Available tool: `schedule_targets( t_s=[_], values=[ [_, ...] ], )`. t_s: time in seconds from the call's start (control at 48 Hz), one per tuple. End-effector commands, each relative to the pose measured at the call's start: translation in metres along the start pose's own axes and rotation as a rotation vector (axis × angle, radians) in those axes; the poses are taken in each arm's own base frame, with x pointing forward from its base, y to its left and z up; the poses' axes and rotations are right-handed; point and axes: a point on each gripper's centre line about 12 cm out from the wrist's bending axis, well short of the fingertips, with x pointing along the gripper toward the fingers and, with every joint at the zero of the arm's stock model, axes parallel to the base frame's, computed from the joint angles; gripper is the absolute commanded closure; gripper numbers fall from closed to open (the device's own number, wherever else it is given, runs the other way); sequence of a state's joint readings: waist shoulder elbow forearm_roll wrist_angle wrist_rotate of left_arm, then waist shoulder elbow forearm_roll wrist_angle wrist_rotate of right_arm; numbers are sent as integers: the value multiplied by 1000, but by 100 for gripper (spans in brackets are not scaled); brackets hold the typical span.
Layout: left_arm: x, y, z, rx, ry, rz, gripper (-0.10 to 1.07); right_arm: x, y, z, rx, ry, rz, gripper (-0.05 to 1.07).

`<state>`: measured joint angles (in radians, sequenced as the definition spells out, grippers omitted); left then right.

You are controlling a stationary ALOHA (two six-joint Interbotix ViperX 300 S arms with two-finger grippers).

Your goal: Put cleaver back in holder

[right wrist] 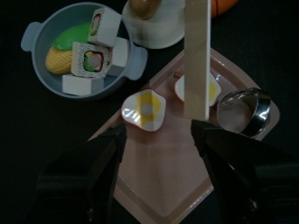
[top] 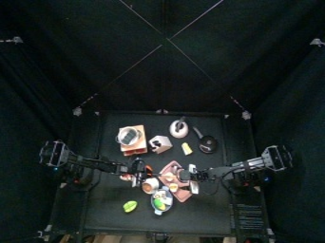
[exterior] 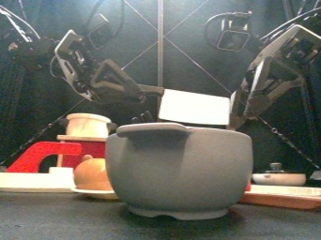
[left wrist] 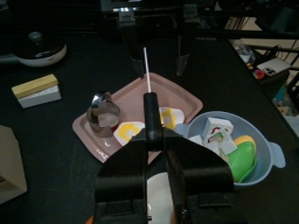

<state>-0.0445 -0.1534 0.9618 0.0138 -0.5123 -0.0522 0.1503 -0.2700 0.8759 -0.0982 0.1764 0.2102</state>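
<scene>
Your left end effector is clamped on the cleaver by its handle, blade held level above the pink board, while the right end effector hangs wide open facing it. The lift looks done. Next you carry it to the holder, close by behind the pink board, and line the blade up over its dark top.

place: robot lab | evidence: black curtains, small table, two arms

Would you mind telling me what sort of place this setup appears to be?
Most likely a robot test pen staged as a toy kitchen: black curtains enclose a small table set with a pink tray, a grey bowl of play food and a wooden holder.
</scene>
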Motion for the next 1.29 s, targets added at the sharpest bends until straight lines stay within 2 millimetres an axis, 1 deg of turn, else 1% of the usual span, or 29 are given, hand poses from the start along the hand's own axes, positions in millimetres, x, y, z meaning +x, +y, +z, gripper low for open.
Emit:
schedule_targets(
  t_s=[0.0,0.083,0.208,0.354,0.5,0.604,0.667,0.771,0.833,0.854,1.0,1.083,1.167,1.271],
  values=[
    [-9,0,16,-10,-26,3,55,-8,0,18,-12,-60,1,11],
    [-22,0,29,-30,-4,13,55,-11,-1,25,-39,-83,-5,11],
    [-44,1,49,-52,42,22,55,-15,-8,35,-31,-114,-24,11],
    [-78,3,71,-56,78,29,55,-25,-25,49,24,-189,-55,11],
    [-111,26,94,-94,68,116,55,-36,-46,63,76,-307,-91,11],
    [-127,46,107,-126,81,199,55,-41,-61,71,117,-386,-118,12],
    [-135,62,114,-155,115,261,55,-43,-71,75,137,-419,-138,14],
    [-141,81,118,-192,183,335,55,-41,-87,77,174,-439,-172,21],
    [-143,89,120,-202,209,365,55,-38,-96,77,199,-442,-187,29],
    [-142,92,121,-203,219,375,55,-36,-99,78,207,-443,-193,33],
    [-141,97,125,-191,262,393,55,-28,-119,80,241,-434,-234,52],
    [-136,102,122,-173,306,408,55,-26,-136,81,275,-434,-269,61],
    [-132,108,117,-153,336,429,55,-26,-149,80,309,-446,-295,65],
    [-127,112,112,-146,363,437,55,-23,-163,76,341,-455,-324,65]
  ],
)
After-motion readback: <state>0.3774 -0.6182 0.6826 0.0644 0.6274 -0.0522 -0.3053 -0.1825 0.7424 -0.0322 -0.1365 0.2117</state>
